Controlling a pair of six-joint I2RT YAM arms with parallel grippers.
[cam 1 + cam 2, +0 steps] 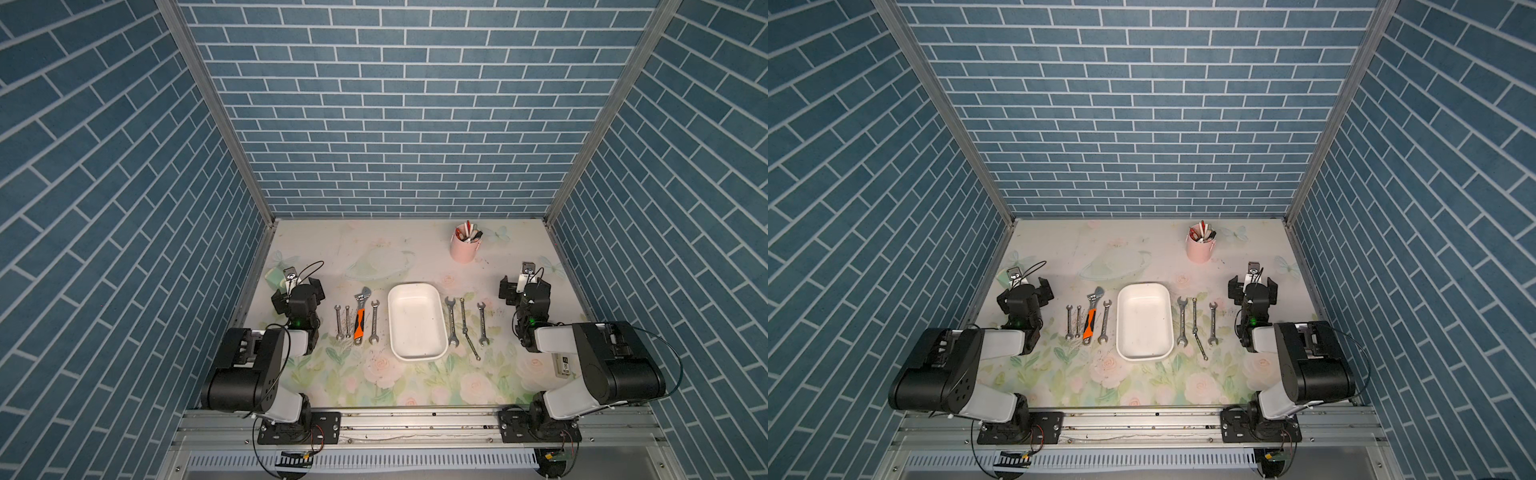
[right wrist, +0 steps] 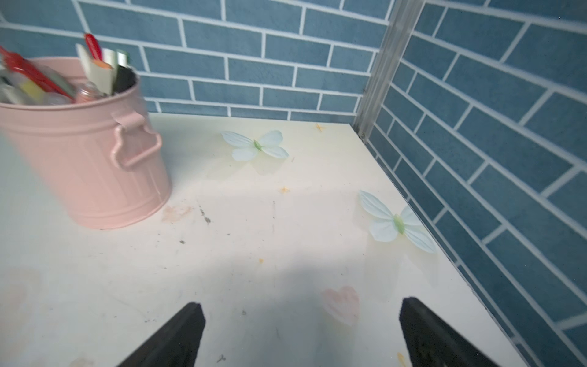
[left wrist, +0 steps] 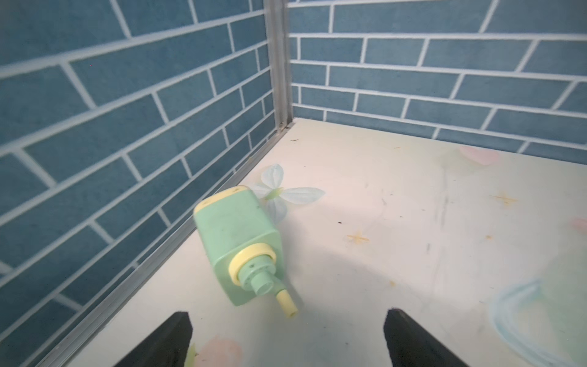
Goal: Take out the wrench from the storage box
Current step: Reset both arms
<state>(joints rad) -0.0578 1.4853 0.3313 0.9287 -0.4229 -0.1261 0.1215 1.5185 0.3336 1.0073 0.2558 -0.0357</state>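
The storage box is found empty, and nothing is held by the wide-open left gripper or the equally open right gripper, four wrenches being laid at 4 o'clock of the former, the other wrenches at 8 o'clock of the latter, mostly aligned 12-to-6.

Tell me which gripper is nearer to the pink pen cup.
Right. The right gripper sits just right of the pink pen cup and closer to the robot; the left gripper is far left of it, past the storage box.
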